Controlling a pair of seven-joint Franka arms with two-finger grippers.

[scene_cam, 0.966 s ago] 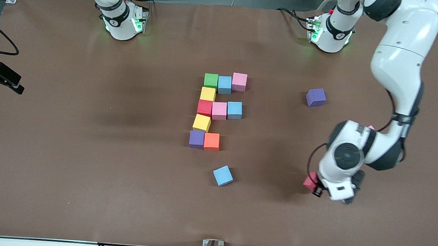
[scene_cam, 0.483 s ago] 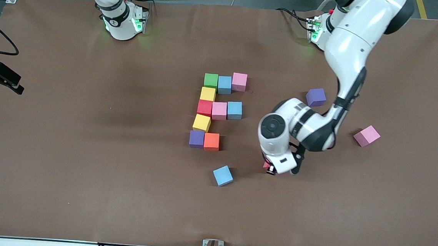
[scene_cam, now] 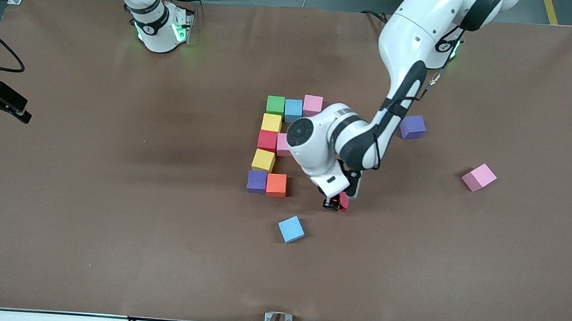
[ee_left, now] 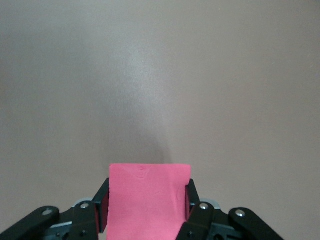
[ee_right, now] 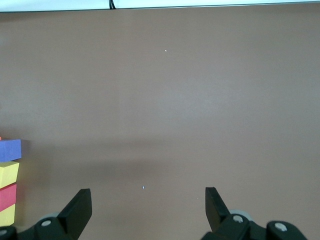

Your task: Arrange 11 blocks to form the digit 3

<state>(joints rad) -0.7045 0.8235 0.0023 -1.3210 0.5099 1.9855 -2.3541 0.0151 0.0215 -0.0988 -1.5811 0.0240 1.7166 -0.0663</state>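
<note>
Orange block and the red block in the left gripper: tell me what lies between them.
Only bare table: the front view shows nothing between the orange block and the red block held by the left gripper.

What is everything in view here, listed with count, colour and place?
figure blocks: nine visible, mixed colours, touching mid-table; left arm hides part
blue block: one, loose, nearer the camera than the figure
purple block: one, loose, toward the left arm's end
pink block: one, loose, toward the left arm's end
red block: one, held
table: one, brown
left tool: shut on red block, over table beside the figure
right tool: open, waiting over table
</note>
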